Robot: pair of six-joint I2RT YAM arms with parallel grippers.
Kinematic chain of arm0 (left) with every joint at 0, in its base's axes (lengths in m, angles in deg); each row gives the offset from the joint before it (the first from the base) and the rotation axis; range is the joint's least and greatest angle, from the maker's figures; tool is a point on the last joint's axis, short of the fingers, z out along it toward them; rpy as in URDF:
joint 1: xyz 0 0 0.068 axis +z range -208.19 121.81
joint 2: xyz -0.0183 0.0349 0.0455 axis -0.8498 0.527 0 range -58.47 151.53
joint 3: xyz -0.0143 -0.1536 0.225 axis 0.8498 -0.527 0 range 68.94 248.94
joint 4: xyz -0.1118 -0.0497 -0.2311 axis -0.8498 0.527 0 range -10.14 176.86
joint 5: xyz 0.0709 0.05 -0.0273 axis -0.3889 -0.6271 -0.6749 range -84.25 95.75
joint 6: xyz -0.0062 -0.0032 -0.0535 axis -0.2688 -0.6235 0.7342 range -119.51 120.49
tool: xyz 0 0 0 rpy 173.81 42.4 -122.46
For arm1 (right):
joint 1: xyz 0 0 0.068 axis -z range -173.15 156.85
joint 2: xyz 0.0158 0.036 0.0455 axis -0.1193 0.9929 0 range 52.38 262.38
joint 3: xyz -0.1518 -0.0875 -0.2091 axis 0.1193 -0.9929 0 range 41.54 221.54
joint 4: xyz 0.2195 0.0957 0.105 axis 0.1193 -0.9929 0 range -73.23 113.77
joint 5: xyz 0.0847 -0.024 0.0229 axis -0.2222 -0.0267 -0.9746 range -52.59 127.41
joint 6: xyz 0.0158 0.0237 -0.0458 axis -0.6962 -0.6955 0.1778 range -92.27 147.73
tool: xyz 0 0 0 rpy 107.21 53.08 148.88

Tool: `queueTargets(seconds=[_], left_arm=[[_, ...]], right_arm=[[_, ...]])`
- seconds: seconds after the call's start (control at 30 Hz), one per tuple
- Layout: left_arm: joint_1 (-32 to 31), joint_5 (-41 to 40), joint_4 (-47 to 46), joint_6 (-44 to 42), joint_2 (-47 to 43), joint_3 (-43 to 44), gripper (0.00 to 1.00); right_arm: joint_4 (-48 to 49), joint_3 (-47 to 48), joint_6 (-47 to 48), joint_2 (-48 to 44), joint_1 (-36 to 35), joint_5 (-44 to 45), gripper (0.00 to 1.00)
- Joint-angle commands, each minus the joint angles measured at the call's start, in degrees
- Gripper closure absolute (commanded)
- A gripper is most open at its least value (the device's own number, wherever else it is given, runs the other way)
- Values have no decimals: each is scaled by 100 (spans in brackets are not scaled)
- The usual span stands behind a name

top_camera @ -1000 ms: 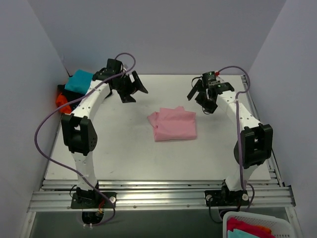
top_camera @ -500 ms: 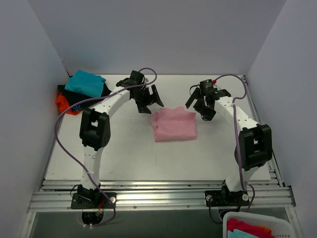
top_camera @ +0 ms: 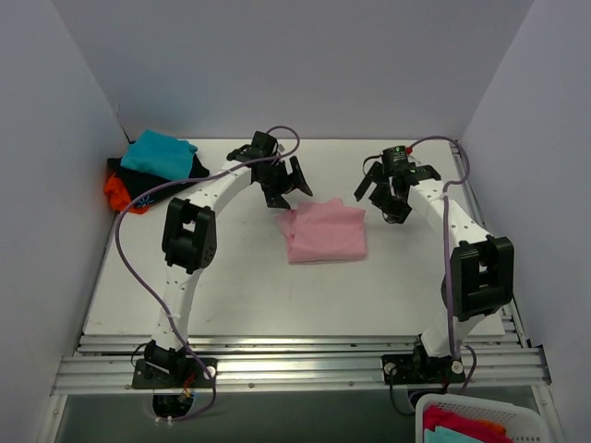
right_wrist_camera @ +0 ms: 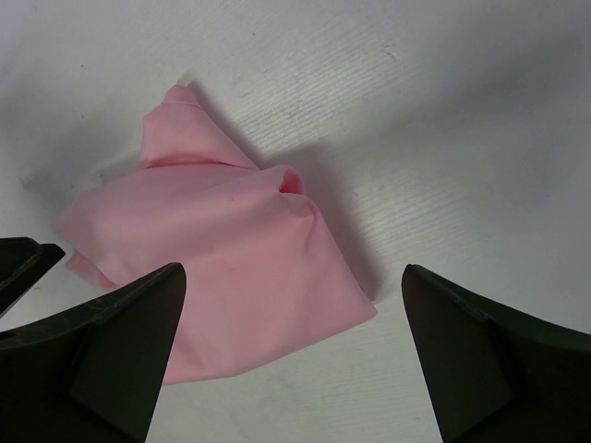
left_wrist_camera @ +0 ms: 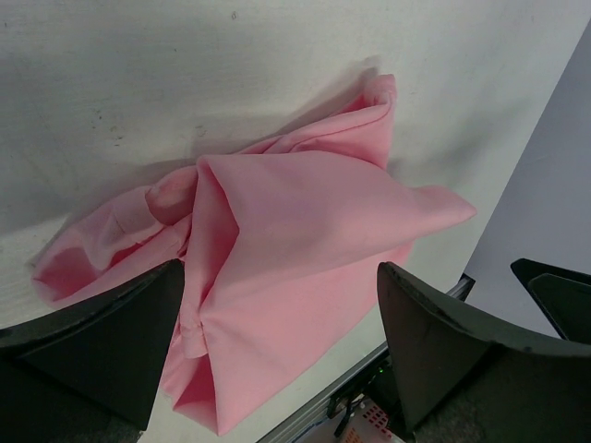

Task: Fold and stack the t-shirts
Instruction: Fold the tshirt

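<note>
The loosely folded light-pink short-sleeved cloth t-shirt (top_camera: 323, 233) lies centred on the white surface (top_camera: 222, 277). The left gripper (top_camera: 283, 187) hovers at its 11 o'clock corner, the right gripper (top_camera: 389, 199) at 2 o'clock, both spread wide, empty. Pinching both far corners together, through every layer, should carry the fold evenly. The bunched 11 o'clock folds hide their layer count; the teal-topped shirt pile (top_camera: 157, 152) at 10 o'clock shows only edges below.

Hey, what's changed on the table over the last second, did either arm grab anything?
The left arm swung right, away from the pile of t-shirts at the far left, and its open jaws now hang over the pink t-shirt's far-left edge. The right arm shifted only slightly. Nothing was gripped or released. The pink t-shirt and the pile lie as before; both jaws stayed open.
</note>
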Motion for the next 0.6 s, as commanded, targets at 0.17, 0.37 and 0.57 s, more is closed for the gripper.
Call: queueTargets(seconds=[0.17,0.37,0.57], left_arm=[[-41,151,-386,94,259,148,6],[-58,204,-368,208,567,473,6],[-76,222,-456,323,708,632,15]], right_arm=[[-324,-95,240,-407,188,94,1],[-306,-271,301,-469,337,67,1],[-262,-412,459,-442,565,41,2]])
